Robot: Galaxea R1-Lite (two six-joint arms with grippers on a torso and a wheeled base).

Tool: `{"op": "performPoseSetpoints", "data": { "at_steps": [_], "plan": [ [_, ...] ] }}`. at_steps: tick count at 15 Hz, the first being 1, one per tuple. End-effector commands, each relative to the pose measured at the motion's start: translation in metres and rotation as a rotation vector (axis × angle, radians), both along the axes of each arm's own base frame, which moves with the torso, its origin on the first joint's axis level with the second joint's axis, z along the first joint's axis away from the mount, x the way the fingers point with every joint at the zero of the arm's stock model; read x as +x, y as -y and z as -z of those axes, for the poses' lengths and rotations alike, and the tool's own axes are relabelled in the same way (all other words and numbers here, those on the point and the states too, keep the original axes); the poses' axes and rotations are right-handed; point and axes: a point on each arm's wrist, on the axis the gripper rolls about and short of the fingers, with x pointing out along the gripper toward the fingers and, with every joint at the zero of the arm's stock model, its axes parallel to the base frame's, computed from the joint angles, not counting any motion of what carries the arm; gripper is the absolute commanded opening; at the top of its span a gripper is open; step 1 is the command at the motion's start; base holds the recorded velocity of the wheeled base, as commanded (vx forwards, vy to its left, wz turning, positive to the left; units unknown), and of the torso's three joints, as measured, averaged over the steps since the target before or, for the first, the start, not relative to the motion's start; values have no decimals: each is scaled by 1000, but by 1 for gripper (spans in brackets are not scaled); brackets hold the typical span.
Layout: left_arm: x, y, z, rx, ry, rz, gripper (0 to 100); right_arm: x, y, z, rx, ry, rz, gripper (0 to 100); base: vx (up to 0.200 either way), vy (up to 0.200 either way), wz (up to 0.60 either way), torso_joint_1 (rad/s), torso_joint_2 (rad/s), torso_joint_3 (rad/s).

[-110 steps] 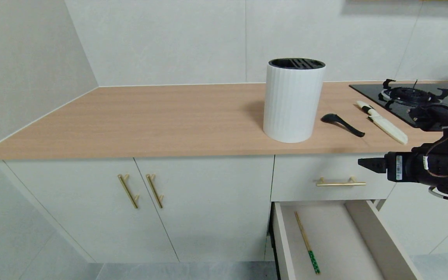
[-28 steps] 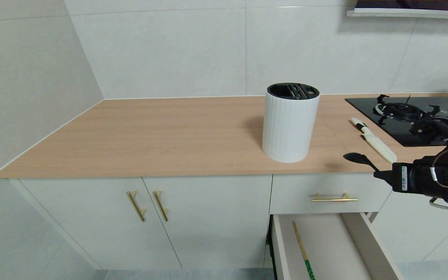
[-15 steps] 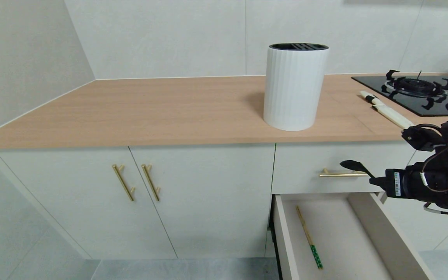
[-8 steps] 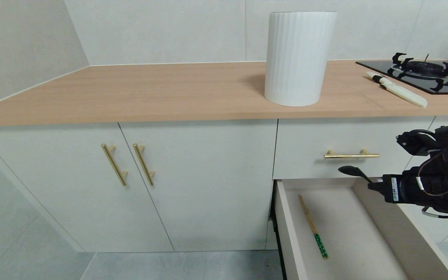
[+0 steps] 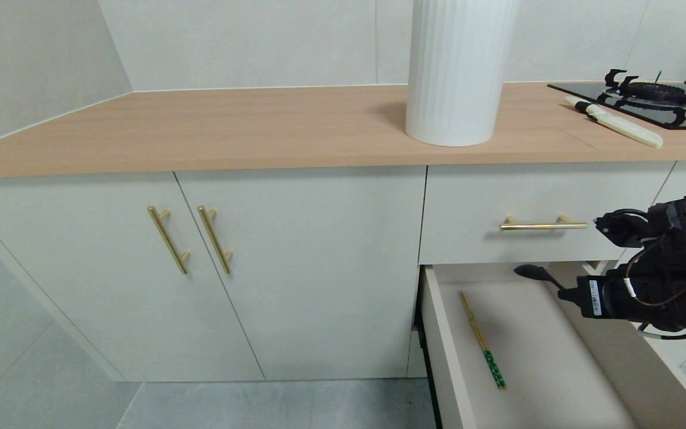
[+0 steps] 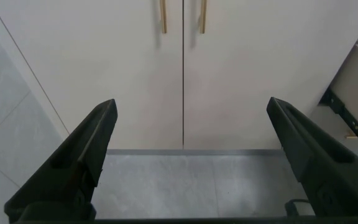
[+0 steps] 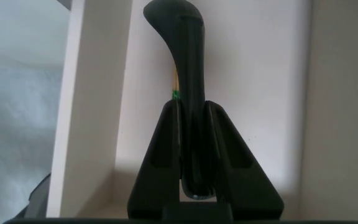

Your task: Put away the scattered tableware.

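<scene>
Holding a black spoon [image 5: 535,274] clamped by its handle, the right gripper [image 5: 561,292] hangs over the open drawer [image 5: 438,339] where chopsticks [image 5: 482,341] lie, while a white ribbed holder [image 5: 456,71] and a knife [image 5: 614,123] sit on the wooden countertop [image 5: 230,128] near the stove [image 5: 655,95].

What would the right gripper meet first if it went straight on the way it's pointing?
Probably the inside of the open drawer. The right gripper, shut on the black spoon, points over the drawer floor toward the chopsticks. The spoon's bowl would arrive first, though depth is unclear.
</scene>
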Motion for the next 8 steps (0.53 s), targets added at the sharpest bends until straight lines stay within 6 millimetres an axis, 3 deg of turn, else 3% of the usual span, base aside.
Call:
{"op": "performPoseSetpoints", "data": {
  "at_steps": [1, 8],
  "plan": [
    [0, 0, 0, 0, 0, -1, 100, 7, -2, 12, -11, -47, 0, 0, 0, 0, 0, 0, 0, 0],
    [0, 0, 0, 0, 0, -1, 100, 38, -8, 66, -117, -167, 47, 0, 0, 0, 0, 0, 0, 0]
  ]
}}
